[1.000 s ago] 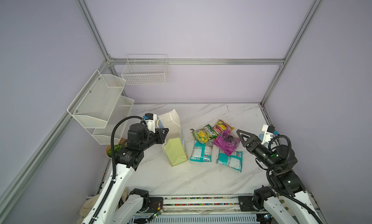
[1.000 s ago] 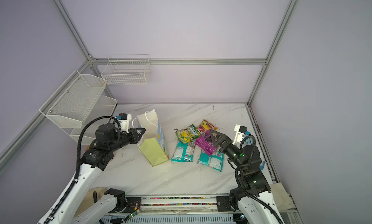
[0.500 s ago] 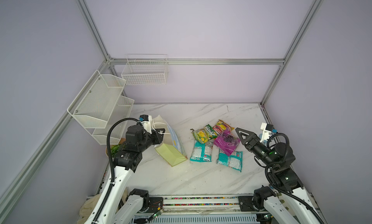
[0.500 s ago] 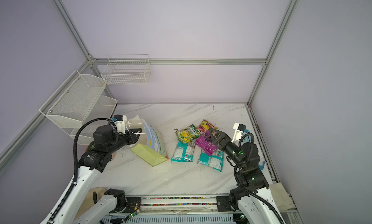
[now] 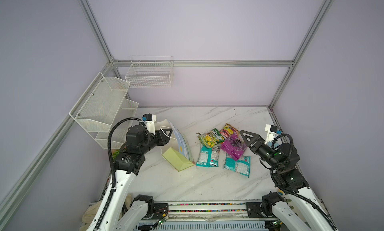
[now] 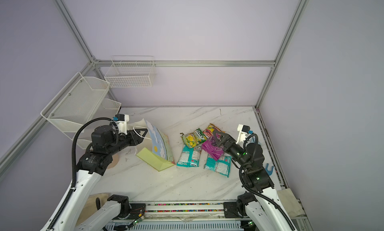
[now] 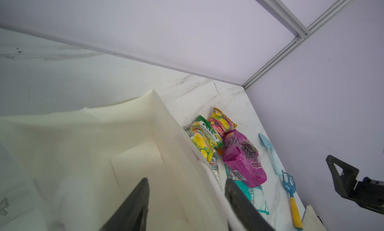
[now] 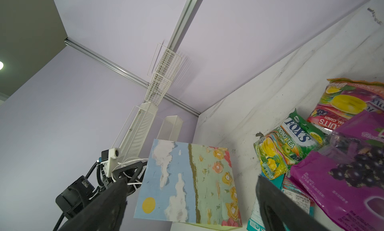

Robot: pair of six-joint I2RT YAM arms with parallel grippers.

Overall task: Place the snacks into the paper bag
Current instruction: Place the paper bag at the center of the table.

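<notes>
The paper bag is now seen leaning over toward the left arm, while one second ago it was standing upright. It rests on the table on its lower edge, with the pale green side panel turned up and the mouth turned to the left gripper. In the same second the jaws of this gripper have been brought from nearly closed to about half apart. Whether the bag is yet fully let go cannot be told. The tilt is judged useful, because the mouth is offered sideways, but a released bag may fall flat.

The snacks are all five lying on the table just beside the bag, and none is seen inside. The right gripper is spread fully, nothing is held in it, and it is hanging over the magenta packet.

Only in the left wrist view is the white inside of the bag shown, with no packet in the visible part, and the fingers standing on both sides of the near wall. Only in the right wrist view is the sky-and-meadow face shown fully, with a cord handle lying at the left gripper's tip.
</notes>
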